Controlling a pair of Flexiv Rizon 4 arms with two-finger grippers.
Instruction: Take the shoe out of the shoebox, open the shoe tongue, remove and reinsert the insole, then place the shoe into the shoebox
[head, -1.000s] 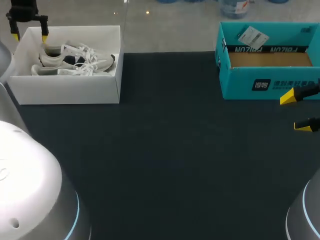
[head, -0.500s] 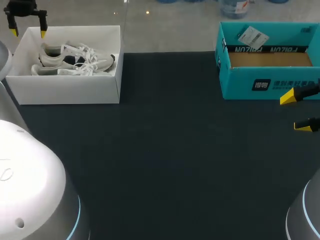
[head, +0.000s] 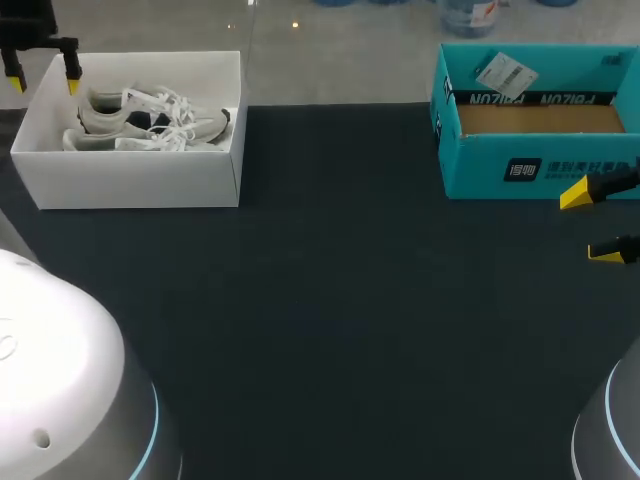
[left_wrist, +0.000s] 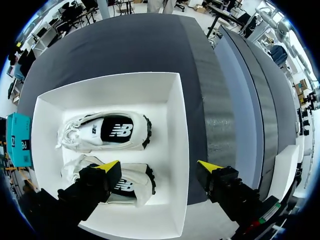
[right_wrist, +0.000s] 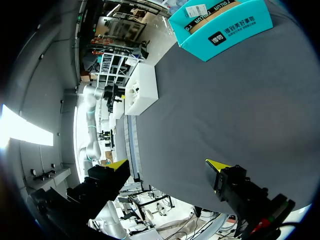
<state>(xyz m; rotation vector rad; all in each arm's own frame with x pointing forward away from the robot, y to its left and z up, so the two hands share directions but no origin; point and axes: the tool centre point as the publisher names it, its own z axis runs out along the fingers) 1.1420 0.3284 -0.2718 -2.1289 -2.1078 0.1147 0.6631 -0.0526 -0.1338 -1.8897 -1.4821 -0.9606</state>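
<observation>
progress: nothing done; sneakers (left_wrist: 105, 132) lying in white shoebox (left_wrist: 177, 150), all steps remaining.
left gripper (left_wrist: 159, 166): i am hovering it over that box's end wall, jaws wide, empty.
right gripper (head: 592, 225): hanging beside teal shoebox (head: 530, 168), jaws wide, empty.

The surface (head: 350, 300) is seen in dark charcoal. The shoes (head: 150, 125) are coloured off-white, with white laces (head: 172, 104) and black insoles (left_wrist: 117, 129), inside a white box (head: 140, 180). A teal box (head: 480, 170) is lined in brown. The left pincer (left_wrist: 159, 166) and right pincer (head: 590, 225) are tipped yellow on black.

robot lab: dark table (head: 340, 320), twin arms (head: 60, 390)
</observation>
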